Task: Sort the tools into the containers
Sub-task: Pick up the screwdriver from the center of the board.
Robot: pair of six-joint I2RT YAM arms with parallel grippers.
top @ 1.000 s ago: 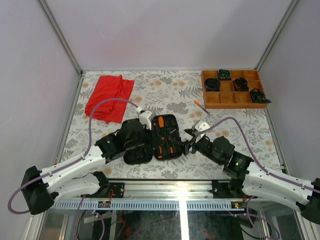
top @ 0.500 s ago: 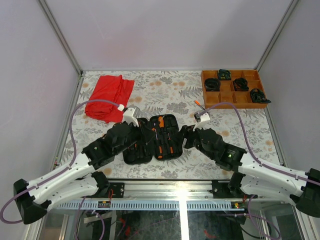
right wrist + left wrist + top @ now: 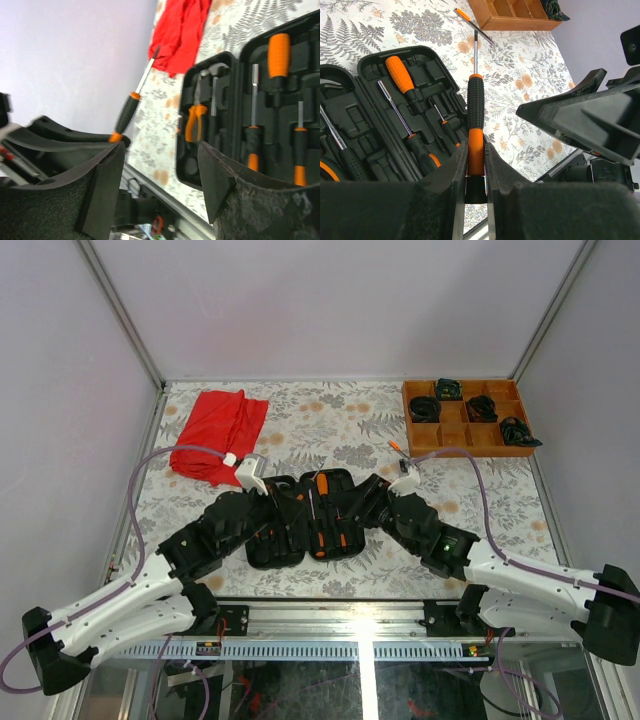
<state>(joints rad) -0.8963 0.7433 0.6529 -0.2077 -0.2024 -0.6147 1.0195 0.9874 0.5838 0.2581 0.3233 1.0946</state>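
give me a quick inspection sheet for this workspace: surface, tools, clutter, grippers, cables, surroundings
surface: floral table, no spills seen
job's things: case open, with pliers and slotted screwdrivers inside; held screwdriver; loose screwdriver near the tray
clutter: red cloth; tray with black bundles
grippers: left gripper shut on held screwdriver; right gripper jaws open, empty
cables: purple cables loop from each wrist
surroundings: pale walls; nothing else seen
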